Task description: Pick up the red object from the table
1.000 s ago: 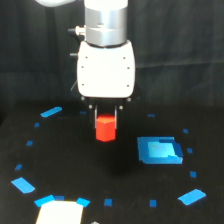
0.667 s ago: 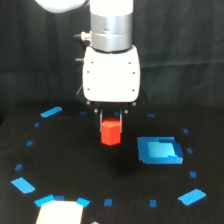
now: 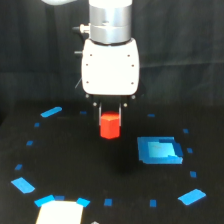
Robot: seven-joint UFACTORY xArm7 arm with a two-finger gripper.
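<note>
Over on the left there's a blue tape strip point(image 3: 50, 112) on the black tabletop point(image 3: 70, 165). Dead center, the tool point(image 3: 110, 116) is clamped on the red block point(image 3: 109, 125), which looks lifted off the surface under the white wrist housing point(image 3: 110, 65). To the right sits a blue square patch point(image 3: 159, 150).
</note>
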